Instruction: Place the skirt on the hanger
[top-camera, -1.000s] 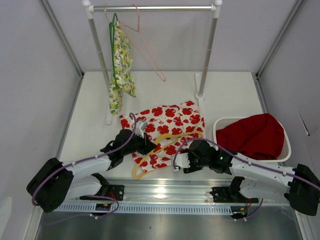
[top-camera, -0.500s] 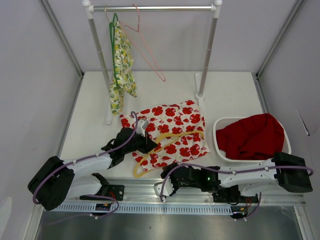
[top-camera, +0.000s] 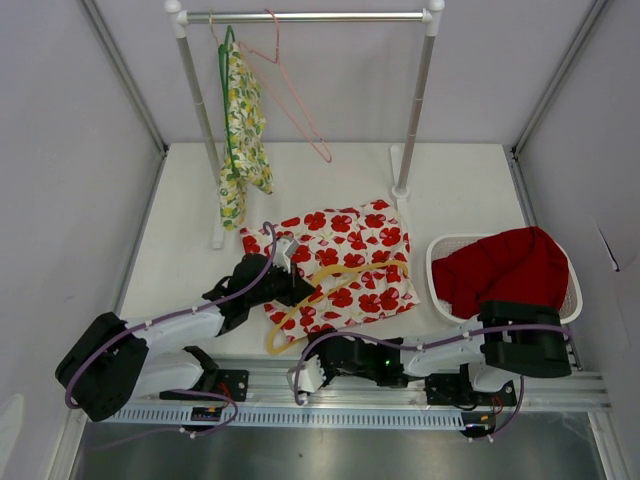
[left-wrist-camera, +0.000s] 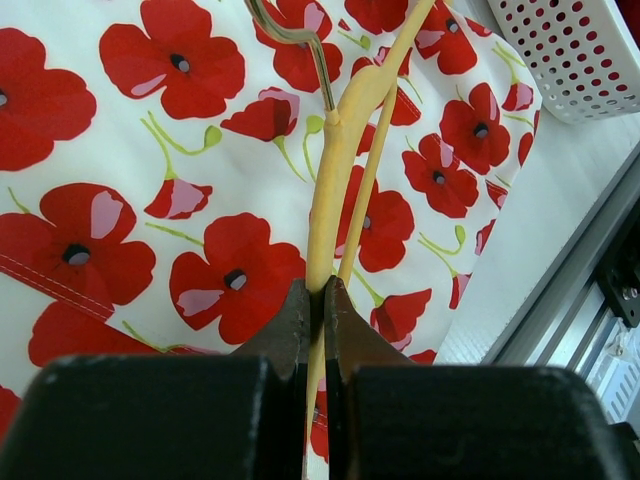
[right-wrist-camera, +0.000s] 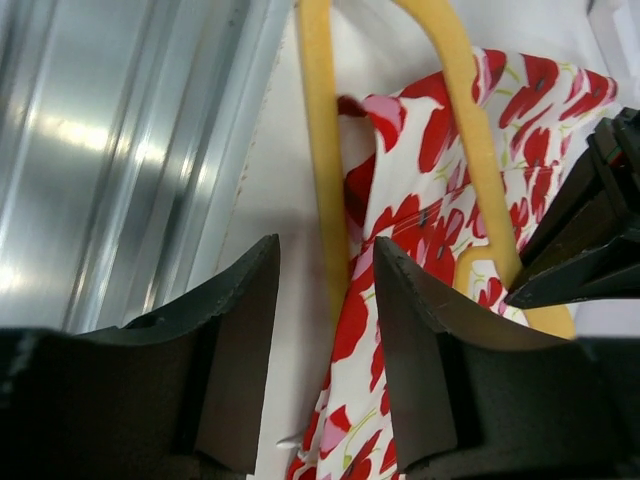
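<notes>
The white skirt with red poppies (top-camera: 345, 250) lies flat on the table, and the yellow hanger (top-camera: 335, 285) lies on top of it. My left gripper (top-camera: 292, 290) is shut on the hanger's arm, some way from its metal hook; in the left wrist view the jaws (left-wrist-camera: 322, 296) pinch the yellow hanger (left-wrist-camera: 335, 170) over the skirt (left-wrist-camera: 110, 210). My right gripper (top-camera: 304, 374) is open at the skirt's front left corner. In the right wrist view its fingers (right-wrist-camera: 325, 262) straddle the hanger's lower arm (right-wrist-camera: 318, 150) and the skirt's edge (right-wrist-camera: 400, 235) without touching.
A rail (top-camera: 300, 17) at the back holds a lemon-print garment on a green hanger (top-camera: 243, 130) and a bare pink hanger (top-camera: 298, 105). A white basket (top-camera: 440, 250) with red cloth (top-camera: 505, 270) stands right. The aluminium rail (top-camera: 330, 392) runs along the front edge.
My right arm has swung left along the front edge, from over the skirt's front right part to the hanger's lower end. The left gripper, hanger and skirt have not moved.
</notes>
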